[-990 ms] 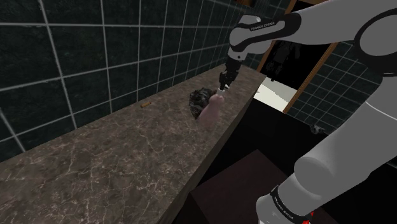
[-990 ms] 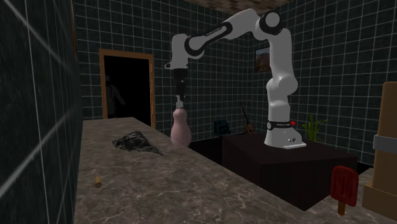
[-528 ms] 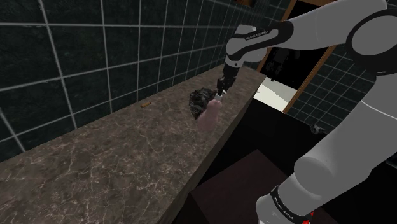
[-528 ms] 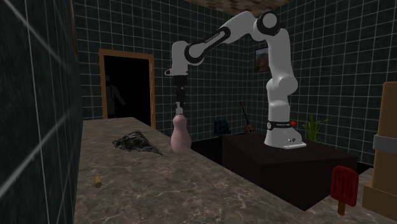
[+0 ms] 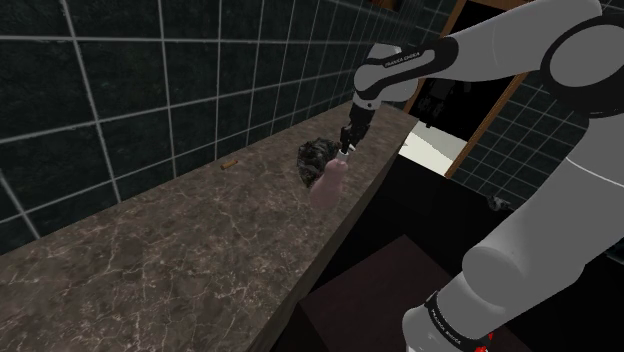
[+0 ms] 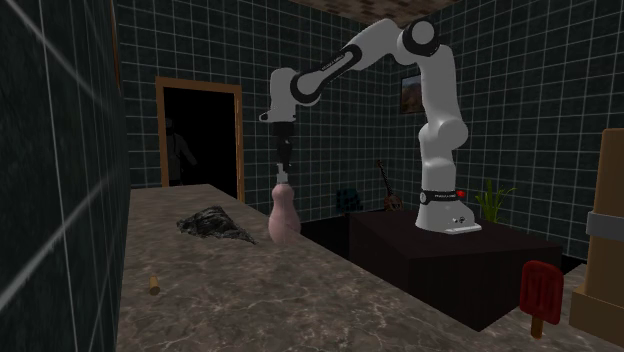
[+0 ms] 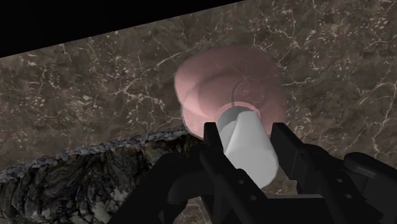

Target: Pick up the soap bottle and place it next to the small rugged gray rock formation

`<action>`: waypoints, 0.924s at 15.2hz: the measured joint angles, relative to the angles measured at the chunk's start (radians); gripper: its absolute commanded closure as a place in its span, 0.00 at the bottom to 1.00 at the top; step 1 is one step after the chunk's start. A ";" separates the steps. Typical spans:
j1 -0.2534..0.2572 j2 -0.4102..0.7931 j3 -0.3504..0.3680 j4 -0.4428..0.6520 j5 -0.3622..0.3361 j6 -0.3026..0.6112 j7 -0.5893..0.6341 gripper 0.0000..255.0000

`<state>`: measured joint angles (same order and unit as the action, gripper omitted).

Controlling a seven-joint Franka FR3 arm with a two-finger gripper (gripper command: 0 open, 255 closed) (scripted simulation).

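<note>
pink soap bottle (image 6: 283, 215) has come down onto the counter (image 6: 300, 295) just beside the rock (image 6: 212, 223), gripper (image 7: 246, 130) still pinching its cap, release next

Long brown marbled countertop (image 5: 150, 250) running along a dark tiled wall, front edge straight. Several things on it. Rugged dark gray rock formation (image 5: 313, 153) toward the far end in the shoulder view. Pink soap bottle (image 5: 330, 182) upright just beside the rock, on the side of the counter's front edge; base looks down on the surface. Small yellowish stick-like item (image 5: 229, 163), too small to identify, close to the wall, to the shoulder view's left of the rock and well apart from it.
</note>
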<state>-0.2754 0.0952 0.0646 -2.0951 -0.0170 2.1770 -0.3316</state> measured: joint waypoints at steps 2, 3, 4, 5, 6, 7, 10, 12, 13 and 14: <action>0.000 0.000 0.000 0.000 0.000 0.000 0.000 0.00; 0.000 0.000 0.000 0.001 0.000 0.000 0.000 0.00; 0.000 0.000 0.000 0.001 0.000 0.000 0.000 0.00; 0.000 0.000 0.000 0.001 0.000 0.001 0.000 0.00; 0.000 0.000 0.000 0.001 0.000 0.001 0.000 0.00; 0.000 0.000 0.000 0.001 0.000 0.000 0.000 0.00; 0.001 -0.034 0.001 0.032 0.003 -0.063 0.000 0.00; -0.001 -0.049 0.000 0.059 0.005 -0.105 -0.004 0.00; -0.001 -0.052 0.000 0.064 0.005 -0.113 -0.004 0.00; 0.000 -0.051 0.001 0.068 0.005 -0.117 -0.004 0.00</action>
<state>-0.2756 0.0442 0.0651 -2.0269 -0.0121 2.0602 -0.3351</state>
